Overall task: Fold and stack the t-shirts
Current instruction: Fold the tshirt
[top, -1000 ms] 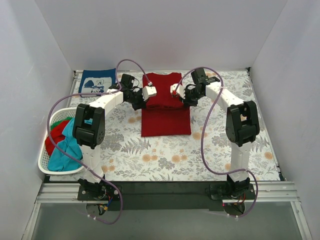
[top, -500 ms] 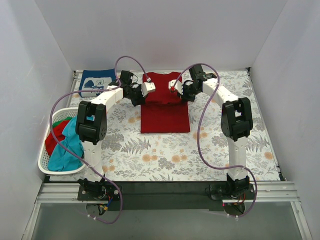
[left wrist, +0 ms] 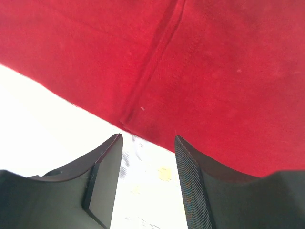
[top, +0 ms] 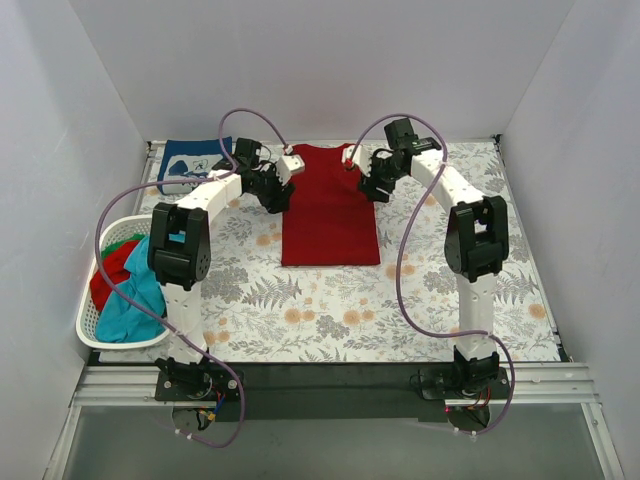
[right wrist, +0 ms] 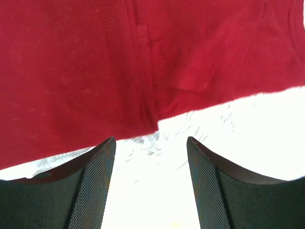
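A dark red t-shirt (top: 330,215) lies flat as a long strip on the floral table cloth (top: 300,310), its collar end toward the back wall. My left gripper (top: 295,160) hangs over the middle of its left edge and my right gripper (top: 350,158) over the middle of its right edge. In the left wrist view the left gripper (left wrist: 147,139) is open, with the red cloth (left wrist: 214,71) just past its tips and nothing between them. The right gripper (right wrist: 151,141) is open too, with the shirt's edge (right wrist: 71,71) beyond its fingertips. A folded navy blue t-shirt (top: 193,165) with white print lies at the back left.
A white laundry basket (top: 120,344) stands at the left edge of the table, holding red (top: 112,270), teal (top: 135,300) and green t-shirts in a heap. White walls close in the back and both sides.
Both grippers moved toward the back wall with the red shirt's edge, then opened and let it go. The shirt now lies flat.
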Robot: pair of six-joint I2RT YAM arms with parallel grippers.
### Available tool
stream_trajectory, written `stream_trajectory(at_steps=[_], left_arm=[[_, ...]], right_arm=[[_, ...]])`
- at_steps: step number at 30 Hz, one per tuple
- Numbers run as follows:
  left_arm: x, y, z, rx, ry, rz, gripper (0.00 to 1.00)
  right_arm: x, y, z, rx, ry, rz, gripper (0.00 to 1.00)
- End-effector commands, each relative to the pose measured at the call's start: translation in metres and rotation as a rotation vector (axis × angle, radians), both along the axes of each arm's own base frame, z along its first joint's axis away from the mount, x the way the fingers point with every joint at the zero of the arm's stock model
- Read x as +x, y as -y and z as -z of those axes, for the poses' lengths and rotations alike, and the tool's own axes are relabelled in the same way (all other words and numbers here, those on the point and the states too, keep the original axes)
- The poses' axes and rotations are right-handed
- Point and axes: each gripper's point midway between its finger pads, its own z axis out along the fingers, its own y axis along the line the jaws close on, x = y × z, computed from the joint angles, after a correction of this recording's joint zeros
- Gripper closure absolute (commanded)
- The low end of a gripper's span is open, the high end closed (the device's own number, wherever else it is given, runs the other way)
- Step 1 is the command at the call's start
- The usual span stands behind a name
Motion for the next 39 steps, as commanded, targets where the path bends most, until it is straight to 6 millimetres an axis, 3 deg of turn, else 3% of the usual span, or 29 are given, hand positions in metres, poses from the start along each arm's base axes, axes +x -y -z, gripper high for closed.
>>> stream_trajectory(at_steps=[1, 5, 8, 10, 11, 13, 14, 15, 17, 18, 19, 22, 28, 35, 39], left_arm=[[-0.014, 0.002, -0.062, -0.123, -0.005, -0.091, 0.53], [-0.058, 0.028, -0.082, -0.326, -0.262, -0.171, 0.52], [-0.099, 0.055, -0.092, -0.480, -0.533, -0.213, 0.42], [-0.120, 0.069, -0.098, -0.553, -0.708, -0.275, 0.36], [-0.138, 0.077, -0.093, -0.582, -0.761, -0.264, 0.36], [-0.156, 0.086, -0.093, -0.629, -0.898, -0.319, 0.32], [-0.162, 0.094, -0.097, -0.652, -0.894, -0.291, 0.32], [-0.175, 0.094, -0.084, -0.644, -0.948, -0.316, 0.32], [-0.183, 0.106, -0.086, -0.673, -0.982, -0.322, 0.32], [-0.190, 0.107, -0.078, -0.667, -1.018, -0.340, 0.31], [-0.194, 0.111, -0.078, -0.669, -1.052, -0.354, 0.31], [-0.195, 0.119, -0.067, -0.677, -1.036, -0.359, 0.31], [-0.180, 0.121, -0.042, -0.670, -1.014, -0.420, 0.31], [-0.171, 0.095, 0.016, -0.642, -1.064, -0.570, 0.30], [-0.172, 0.078, 0.033, -0.643, -1.123, -0.626, 0.30]], right_arm=[[-0.014, 0.004, -0.060, 0.111, -0.024, 0.109, 0.33], [-0.058, -0.012, -0.067, 0.250, -0.278, 0.200, 0.33], [-0.094, -0.032, -0.072, 0.374, -0.553, 0.248, 0.32], [-0.118, -0.045, -0.071, 0.455, -0.750, 0.255, 0.25], [-0.131, -0.053, -0.078, 0.512, -0.883, 0.262, 0.11], [-0.153, -0.056, -0.065, 0.529, -1.053, 0.290, 0.02], [-0.157, -0.061, -0.063, 0.554, -1.097, 0.300, 0.02], [-0.162, -0.062, -0.060, 0.554, -1.106, 0.304, 0.02], [-0.179, -0.069, -0.057, 0.574, -1.179, 0.285, 0.02], [-0.185, -0.073, -0.060, 0.572, -1.232, 0.314, 0.02], [-0.198, -0.075, -0.051, 0.553, -1.269, 0.323, 0.02], [-0.203, -0.077, -0.037, 0.557, -1.278, 0.359, 0.02], [-0.191, -0.079, -0.009, 0.552, -1.273, 0.444, 0.02], [-0.186, -0.055, 0.047, 0.499, -1.287, 0.596, 0.02], [-0.193, -0.035, 0.085, 0.463, -1.379, 0.705, 0.02]])
